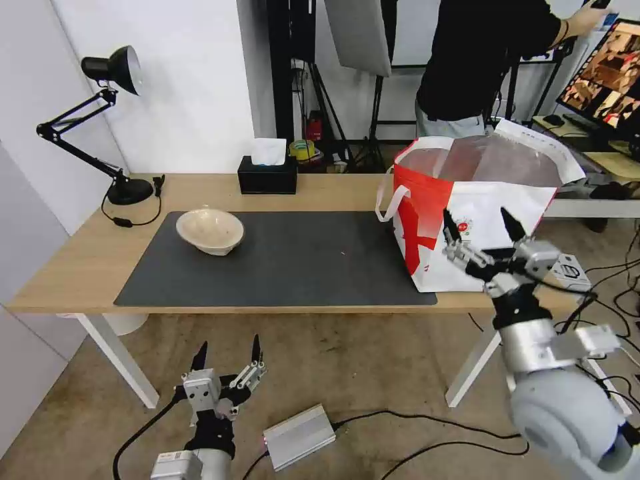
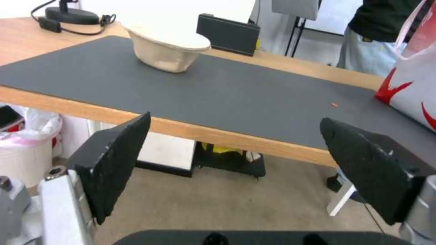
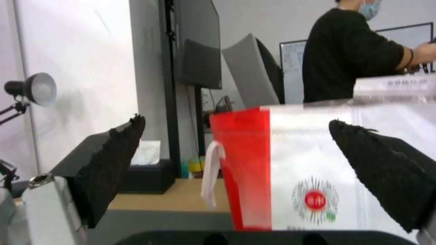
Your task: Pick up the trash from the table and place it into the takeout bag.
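The pulp bowl (image 1: pixel 210 231) sits upright on the grey mat (image 1: pixel 300 267) toward the table's (image 1: pixel 80 267) left end. The takeout bag (image 1: pixel 467 220) stands at the right end, its top open. The right gripper (image 1: pixel 481 227) hangs spread and empty before the bag. The left gripper (image 1: pixel 227 352) waits spread and empty below the table edge.

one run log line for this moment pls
left end effector: open, below table edge | right end effector: open, empty, before takeout bag | pulp bowl: on mat
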Robot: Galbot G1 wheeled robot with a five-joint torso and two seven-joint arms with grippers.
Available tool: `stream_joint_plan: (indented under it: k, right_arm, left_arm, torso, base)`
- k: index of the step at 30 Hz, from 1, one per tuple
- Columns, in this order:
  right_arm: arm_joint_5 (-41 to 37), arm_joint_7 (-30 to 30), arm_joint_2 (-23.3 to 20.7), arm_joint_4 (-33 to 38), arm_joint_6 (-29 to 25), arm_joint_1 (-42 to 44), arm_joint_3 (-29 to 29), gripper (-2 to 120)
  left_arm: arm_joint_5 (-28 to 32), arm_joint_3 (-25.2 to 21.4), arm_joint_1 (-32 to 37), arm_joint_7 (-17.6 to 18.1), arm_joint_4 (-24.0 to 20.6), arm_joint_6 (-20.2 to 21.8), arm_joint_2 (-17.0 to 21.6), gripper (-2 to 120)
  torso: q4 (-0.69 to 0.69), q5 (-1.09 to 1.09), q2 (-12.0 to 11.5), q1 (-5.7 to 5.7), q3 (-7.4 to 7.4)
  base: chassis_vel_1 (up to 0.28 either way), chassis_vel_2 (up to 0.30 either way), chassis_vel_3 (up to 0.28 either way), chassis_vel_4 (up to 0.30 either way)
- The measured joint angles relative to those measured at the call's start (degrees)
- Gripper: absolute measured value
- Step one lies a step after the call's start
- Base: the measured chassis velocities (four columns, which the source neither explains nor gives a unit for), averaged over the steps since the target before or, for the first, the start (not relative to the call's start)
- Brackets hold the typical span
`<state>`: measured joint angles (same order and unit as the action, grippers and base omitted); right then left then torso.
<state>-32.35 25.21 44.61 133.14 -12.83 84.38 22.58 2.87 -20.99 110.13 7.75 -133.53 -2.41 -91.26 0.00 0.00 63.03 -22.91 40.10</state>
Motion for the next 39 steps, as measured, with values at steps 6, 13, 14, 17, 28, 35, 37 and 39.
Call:
stream_joint_plan:
  k: [6, 13, 14, 17, 28, 35, 37, 39]
  right_arm:
    - [4.2, 0.3, 1.9, -0.2, -0.7, 5.0, -1.7, 100]
    - [7.1, 0.7, 3.1, -0.7, -0.7, 8.0, -3.3, 100]
    - [7.5, 0.7, 3.3, -1.0, -0.7, 8.5, -3.6, 100]
    - [8.5, 0.7, 3.6, -1.4, -0.7, 9.5, -3.9, 100]
    - [13.5, 4.3, 5.5, -3.2, -0.7, 12.1, -6.1, 100]
    - [14.7, 5.4, 5.9, -4.0, -0.7, 12.6, -6.3, 100]
    - [14.9, 5.5, 6.3, -4.4, -0.7, 13.1, -5.8, 100]
    - [15.0, 5.5, 6.6, -4.6, -0.7, 13.6, -5.5, 100]
  left_arm:
    - [0.0, 0.1, 0.0, 0.0, 0.0, 0.0, 0.0, 100]
    - [0.0, 0.1, -0.1, 0.0, -0.1, -0.1, 0.0, 100]
    - [0.0, 0.1, -0.1, 0.0, -0.1, 0.0, 0.0, 100]
    - [0.0, 0.3, -0.1, 0.0, -0.1, -0.1, 0.0, 100]
    - [0.1, 0.4, -0.6, 0.0, 0.4, -0.1, 0.1, 100]
    - [0.2, 0.4, -0.6, -0.1, 0.4, -0.1, 0.1, 100]
    - [0.2, 0.4, -0.6, -0.1, 0.4, -0.1, 0.0, 100]
    - [0.2, 0.4, -0.6, -0.1, 0.4, -0.1, 0.0, 100]
  torso:
    - [0.0, 0.0, 0.0, 0.0, 0.0]
    - [0.0, 0.0, 0.0, -0.01, 0.0]
    - [0.0, 0.0, 0.0, -0.01, 0.0]
    - [0.0, 0.0, 0.0, -0.01, 0.0]
    - [0.0, 0.0, 0.0, -0.01, 0.0]
    - [0.0, 0.0, 0.0, -0.01, 0.01]
    - [0.0, 0.0, 0.0, -0.01, 0.0]
    - [0.0, 0.0, 0.0, -0.01, 0.0]
  base:
    - [0.0, 0.0, 0.0, 0.0]
    - [0.0, 0.0, 0.0, 0.0]
    - [0.0, 0.0, 0.0, 0.0]
    - [0.0, 0.0, 0.0, 0.0]
    - [0.0, 0.0, 0.0, 0.0]
    - [0.0, 0.0, 0.0, 0.0]
    - [0.0, 0.0, 0.0, 0.0]
    - [0.0, 0.0, 0.0, 0.0]
